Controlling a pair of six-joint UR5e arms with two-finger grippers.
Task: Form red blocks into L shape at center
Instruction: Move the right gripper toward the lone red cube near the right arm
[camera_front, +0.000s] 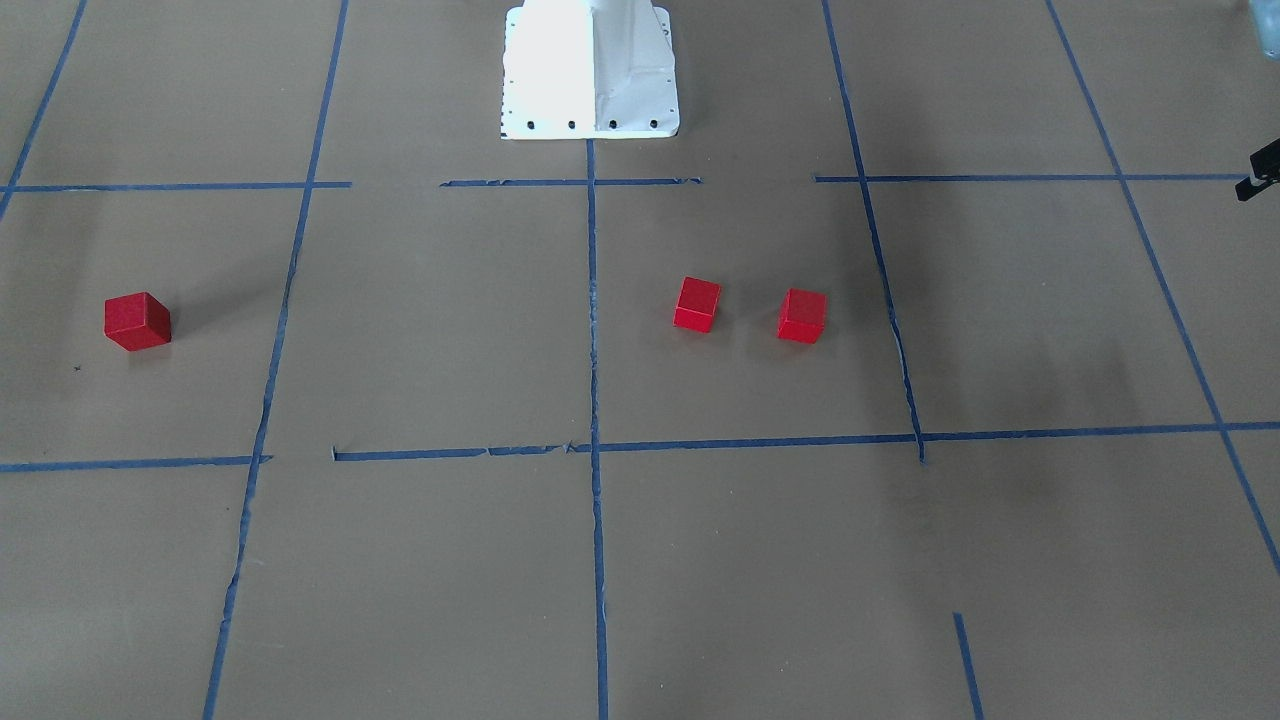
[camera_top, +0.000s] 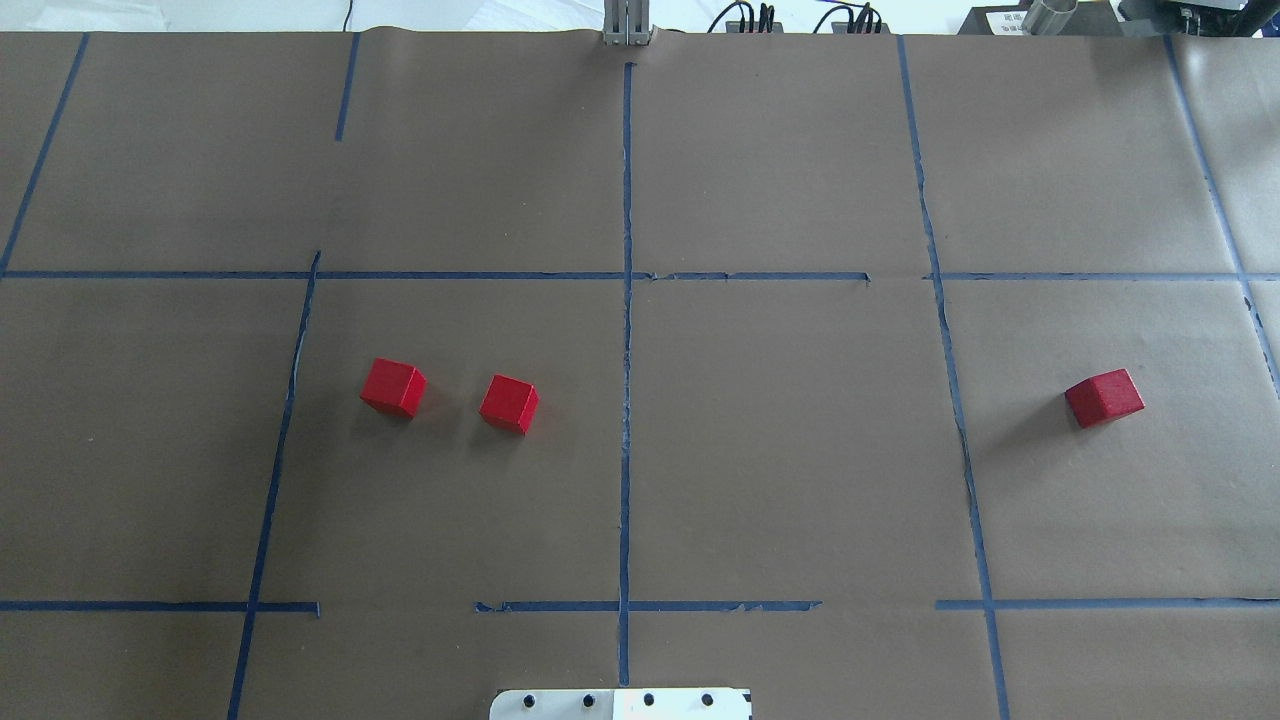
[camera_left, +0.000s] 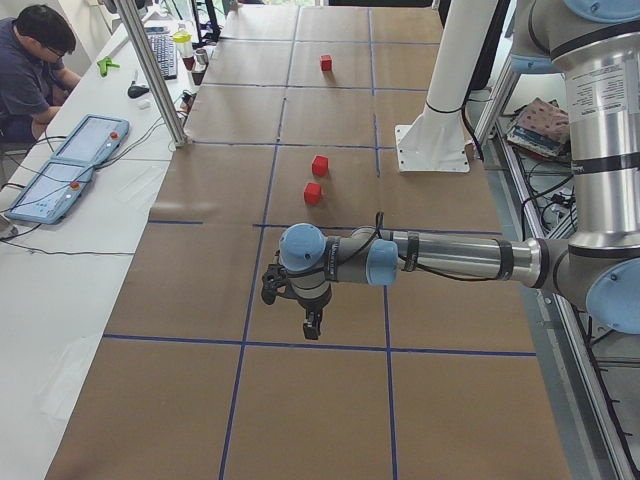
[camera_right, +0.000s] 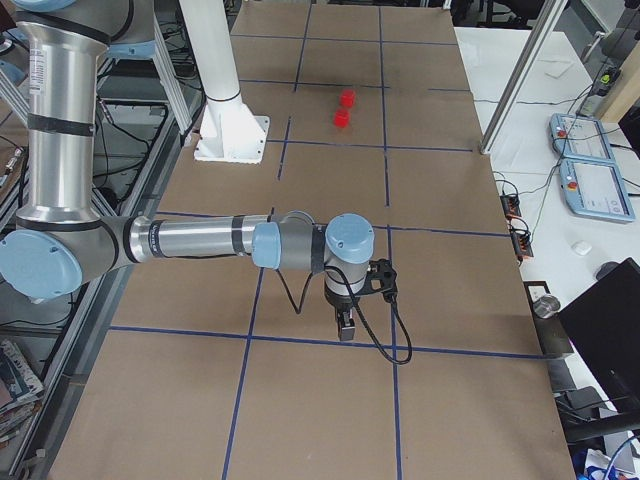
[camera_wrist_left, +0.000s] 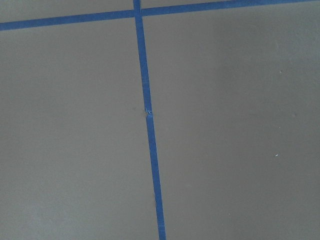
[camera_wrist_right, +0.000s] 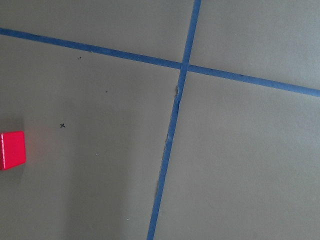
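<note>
You've got two red cubes side by side on the left half of the table. The inner left block (camera_top: 509, 403) sits a little way left of the middle tape line (camera_top: 626, 400). The outer left block (camera_top: 393, 387) is near it, further left. There's a small gap between them, no contact, and both are turned slightly off the grid.

Your third cube, the right block (camera_top: 1104, 397), is well apart from that pair. It's way out on the right, past the next vertical tape line (camera_top: 950, 380), and it's rotated too. All three lie in the same middle row of taped squares, roughly level with one another. The center (camera_top: 700, 440), the brown paper around the middle line, has the inner left block as its closest cube. The white base (camera_top: 620, 703) stands at the near edge, right on that line.

Now the arms. The left arm reaches out low and level over the table's left end, and the left gripper (camera_left: 313, 326) points straight down above the paper, close to a tape line. From the side angle you can't tell how wide its fingers stand. Its wrist camera shows only paper and crossing tape.

The right arm mirrors it at the right end, and the right gripper (camera_right: 346, 327) hangs downward high above the table. I can't tell its finger spread either. Its wrist camera catches the right block at the frame's left edge, beside a tape crossing.
</note>
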